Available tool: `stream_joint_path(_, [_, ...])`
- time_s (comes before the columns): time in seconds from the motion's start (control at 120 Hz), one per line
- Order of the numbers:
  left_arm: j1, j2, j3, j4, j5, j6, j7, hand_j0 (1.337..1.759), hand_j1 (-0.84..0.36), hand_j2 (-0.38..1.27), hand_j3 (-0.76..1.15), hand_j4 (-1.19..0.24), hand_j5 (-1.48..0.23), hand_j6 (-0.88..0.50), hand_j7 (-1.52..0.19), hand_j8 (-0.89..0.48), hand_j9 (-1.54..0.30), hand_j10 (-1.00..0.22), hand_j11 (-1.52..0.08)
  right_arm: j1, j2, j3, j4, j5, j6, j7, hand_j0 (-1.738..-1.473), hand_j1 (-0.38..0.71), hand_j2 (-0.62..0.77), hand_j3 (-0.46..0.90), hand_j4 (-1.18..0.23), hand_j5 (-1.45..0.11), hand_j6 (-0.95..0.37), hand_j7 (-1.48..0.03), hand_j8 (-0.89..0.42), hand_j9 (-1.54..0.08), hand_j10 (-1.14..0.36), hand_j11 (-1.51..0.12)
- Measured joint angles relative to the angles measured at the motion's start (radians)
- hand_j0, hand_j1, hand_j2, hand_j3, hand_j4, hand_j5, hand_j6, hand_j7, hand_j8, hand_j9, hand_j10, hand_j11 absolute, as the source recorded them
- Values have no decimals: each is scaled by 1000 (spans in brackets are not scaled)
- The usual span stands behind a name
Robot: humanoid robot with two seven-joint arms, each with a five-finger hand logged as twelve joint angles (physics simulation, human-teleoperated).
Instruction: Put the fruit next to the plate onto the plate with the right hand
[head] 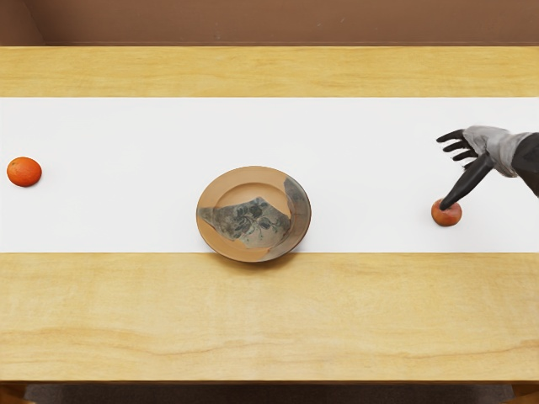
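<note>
Nearest is a bare strip of the wooden table (269,311), and beyond it a white runner (126,210) crosses from side to side, carrying everything the task needs. The plate (240,181) sits at the runner's near edge in the middle, where either arm could reach it, and it holds nothing. To its right, well apart from it and close to the right edge, lies the fruit (446,213), small, round and orange-red, resting on the runner on the side the working arm serves. Just behind and above it is the right hand (478,151), its arm entering from the right edge. The hand is spread wide and grips nothing: one long finger (463,185) stretches down to the top of the fruit and seems to touch it, while the others fan out clear of it. That looks like the start of a grasp, not a hold. Far to the left lies another fruit (24,172), out of this arm's way.
</note>
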Motion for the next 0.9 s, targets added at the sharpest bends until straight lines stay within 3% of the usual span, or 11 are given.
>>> stream_joint_path(0.158, [0, 0, 0, 0, 0, 0, 0, 1658, 337, 2, 0, -10, -13, -11, -13, -10, -13, -10, -13, -8, 41, -159, 10, -95, -219, 0, -1658, -92, -42, 0, -219, -281, -221, -281, -220, -281, -219, -281])
stream_joint_path(0.325, [0, 0, 0, 0, 0, 0, 0, 1658, 337, 2, 0, -10, -13, -11, -13, -11, -13, -10, -13, 17, 75, -226, 12, -128, -298, 0, -1658, -61, -46, 0, -244, -314, -246, -314, -245, -314, -244, -314])
stream_joint_path(0.458, [0, 0, 0, 0, 0, 0, 0, 1658, 337, 2, 0, -10, -13, -11, -13, -11, -13, -10, -13, 127, 186, -416, 9, -98, -311, 0, -1658, -50, -48, 0, -254, -327, -255, -326, -254, -327, -254, -327])
stream_joint_path(0.592, [0, 0, 0, 0, 0, 0, 0, 1658, 337, 2, 0, -10, -13, -11, -13, -11, -13, -10, -13, 200, 223, -557, 7, -63, -315, 0, -1658, -43, -49, 0, -259, -334, -260, -333, -259, -334, -259, -334])
stream_joint_path(0.733, [0, 0, 0, 0, 0, 0, 0, 1658, 337, 2, 0, -10, -13, -11, -13, -10, -13, -10, -13, 238, 233, -609, 3, -45, -339, 0, -1658, -7, -55, 0, -288, -372, -289, -372, -288, -372, -288, -372])
stream_joint_path(0.9, [0, 0, 0, 0, 0, 0, 0, 1658, 337, 2, 0, -10, -13, -11, -13, -10, -13, -10, -13, 219, 255, -625, -23, -39, -353, 0, -1658, 51, -65, 0, -335, -434, -336, -434, -336, -434, -335, -434])
